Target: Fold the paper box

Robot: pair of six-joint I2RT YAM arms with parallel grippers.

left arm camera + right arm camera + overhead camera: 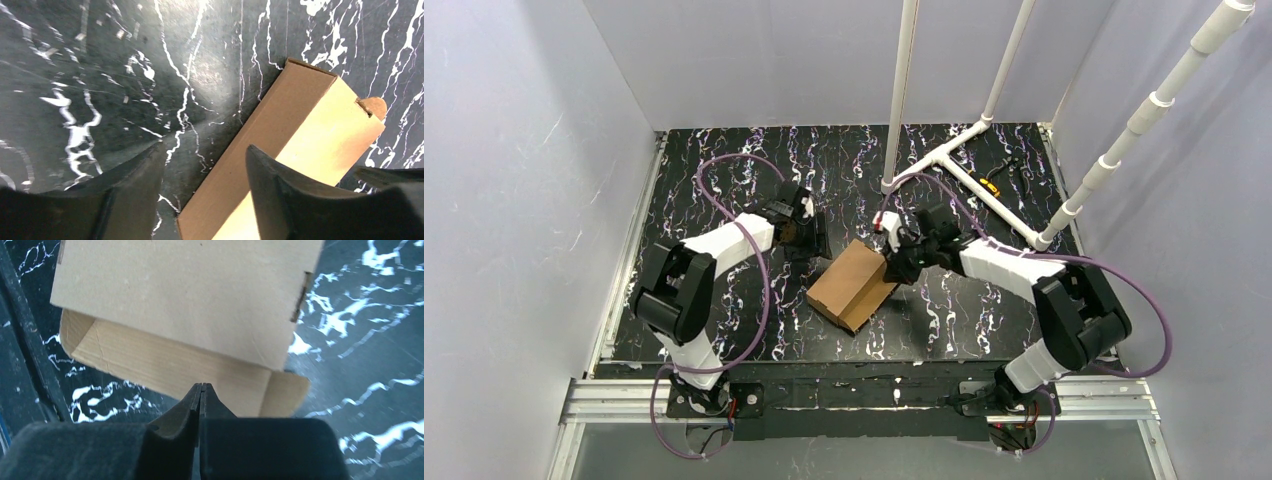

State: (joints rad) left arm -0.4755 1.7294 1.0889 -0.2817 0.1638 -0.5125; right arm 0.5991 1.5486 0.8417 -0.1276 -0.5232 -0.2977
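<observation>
Two arms flank the paper box [854, 285], which lies diagonally at the middle of the black, white-veined desk [724, 160]. The box sits between the two end effectors, nearer the arm bases than the white pipe frame [959, 148] at the far right of the desk.

**Top view.** The left end effector [809, 237] is just beside the box's far left corner. The right end effector [894, 265] is at the box's right corner. A small yellow-and-black object [992, 184] lies near the pipe frame, well apart from the box and too small to identify.

**Left wrist view.** The left end effector [205, 147] is open, its two dark fingers [130, 190] standing well apart with bare desk between their tips. The paper box [310, 115] runs diagonally under the right-hand finger, showing one long side wall and a lighter top panel. A rounded tab [376, 105] projects at its far corner.

**Right wrist view.** The right end effector [201, 386] is closed, its fingers pressed together with only a thin seam between them. Their tips meet the near edge of the paper box [190, 300], at the lower panel. Whether any card is nipped between them cannot be told. The box's top panel is raised above the lower tray, leaving a gap that faces the camera. A rounded flap [290, 395] juts out at the right end.
</observation>
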